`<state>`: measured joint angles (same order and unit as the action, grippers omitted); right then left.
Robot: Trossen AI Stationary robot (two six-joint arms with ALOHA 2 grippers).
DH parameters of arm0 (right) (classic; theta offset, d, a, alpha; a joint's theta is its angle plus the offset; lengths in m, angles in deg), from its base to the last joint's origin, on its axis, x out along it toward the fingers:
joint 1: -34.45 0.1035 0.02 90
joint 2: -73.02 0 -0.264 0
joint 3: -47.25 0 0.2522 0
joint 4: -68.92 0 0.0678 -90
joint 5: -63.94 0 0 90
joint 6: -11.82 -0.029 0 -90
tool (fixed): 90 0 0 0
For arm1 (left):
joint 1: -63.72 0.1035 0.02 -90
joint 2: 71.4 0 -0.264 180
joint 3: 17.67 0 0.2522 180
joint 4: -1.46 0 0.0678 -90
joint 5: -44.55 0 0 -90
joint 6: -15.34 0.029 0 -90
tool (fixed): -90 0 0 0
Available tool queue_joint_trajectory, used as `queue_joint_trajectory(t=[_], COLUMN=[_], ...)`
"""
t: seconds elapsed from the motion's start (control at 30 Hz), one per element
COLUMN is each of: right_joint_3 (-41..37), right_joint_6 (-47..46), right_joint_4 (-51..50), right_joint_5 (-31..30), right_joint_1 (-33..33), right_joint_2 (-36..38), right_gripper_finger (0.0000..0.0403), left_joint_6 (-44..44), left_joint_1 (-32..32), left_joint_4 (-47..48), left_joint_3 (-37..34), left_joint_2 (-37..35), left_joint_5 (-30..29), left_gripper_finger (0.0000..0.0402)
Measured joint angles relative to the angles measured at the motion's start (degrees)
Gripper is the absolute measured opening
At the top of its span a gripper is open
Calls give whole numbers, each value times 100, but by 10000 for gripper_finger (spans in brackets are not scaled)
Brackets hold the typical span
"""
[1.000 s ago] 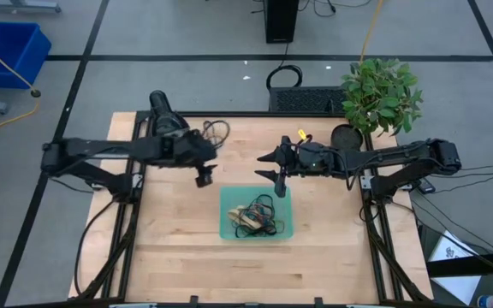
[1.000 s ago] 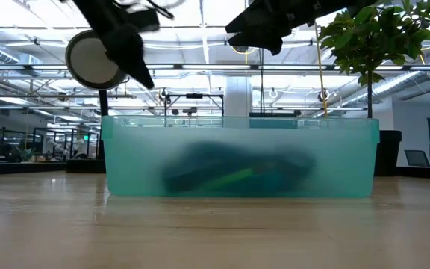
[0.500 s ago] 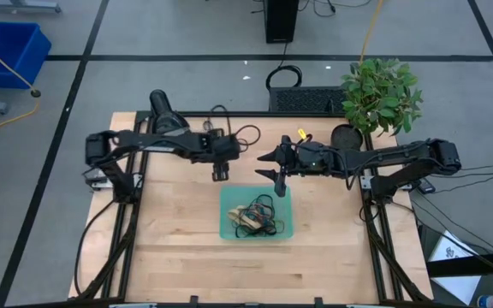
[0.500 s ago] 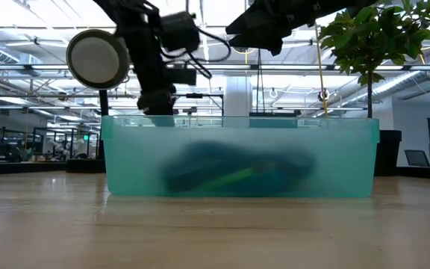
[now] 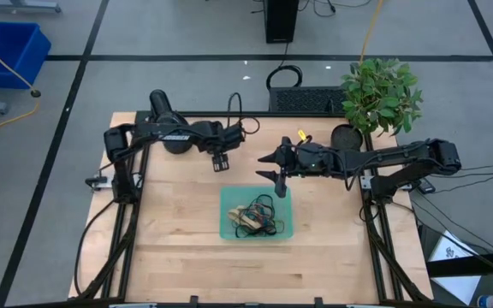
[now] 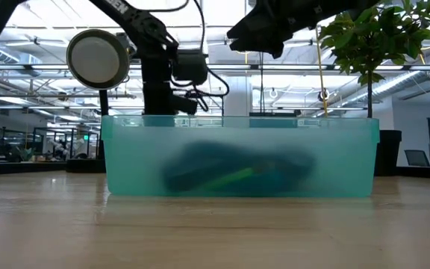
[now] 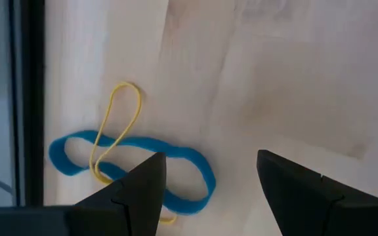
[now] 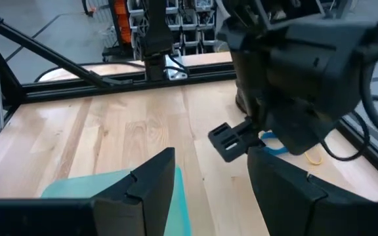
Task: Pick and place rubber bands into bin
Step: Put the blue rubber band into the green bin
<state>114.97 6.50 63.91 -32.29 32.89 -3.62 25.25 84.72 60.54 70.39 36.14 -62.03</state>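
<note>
My left tool hangs over the far part of the bench, beyond the bin's far left corner, with its fingers spread and nothing between them. Directly beneath it, on the bare wood near the bench's dark edge rail, lie two rubber bands: a blue band and a thin yellow band crossing over it, the two touching. My right tool hovers above the far edge of the bin, fingers likewise spread and empty. The bin sits near the centre of the bench, between my two arms, and holds a tangled heap of rubber bands in dark, green and tan colours. In the low view this heap shows as a blurred dark mass through the translucent teal wall.
</note>
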Motion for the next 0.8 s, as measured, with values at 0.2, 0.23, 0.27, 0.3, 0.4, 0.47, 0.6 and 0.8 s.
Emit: queue_joint_trajectory(t=[0.2, 0.23, 0.27, 0.3, 0.4, 0.47, 0.6, 0.8], right_joint_3=[-86, -93, -96, -98, -98, -98, -98, -98], right_joint_6=[0, 0, 0, 0, 0, 0, 0, 0], right_joint_4=[-14, 1, 5, 4, 2, 4, 2, 2], right_joint_5=[-10, -10, -12, -12, -15, -15, -12, -8], right_joint_1=[0, 0, 0, 0, 0, 0, 0, 0], right_joint_2=[0, 0, 0, 0, 0, 0, 0, 0], right_gripper_finger=[184, 184, 184, 185, 187, 186, 182, 181], left_joint_6=[11, 6, 2, -8, -75, -108, -111, -151], left_joint_1=[93, 106, 125, 139, 176, 200, 212, 220], left_joint_4=[77, 109, 137, 152, 153, 155, 164, 190], left_joint_3=[0, 0, 0, -2, 9, 11, 9, 7], left_joint_2=[396, 454, 506, 544, 609, 612, 614, 619], left_joint_5=[-17, -57, -117, -168, -202, -153, -90, 135], left_gripper_finger=[246, 246, 246, 246, 246, 246, 246, 203])
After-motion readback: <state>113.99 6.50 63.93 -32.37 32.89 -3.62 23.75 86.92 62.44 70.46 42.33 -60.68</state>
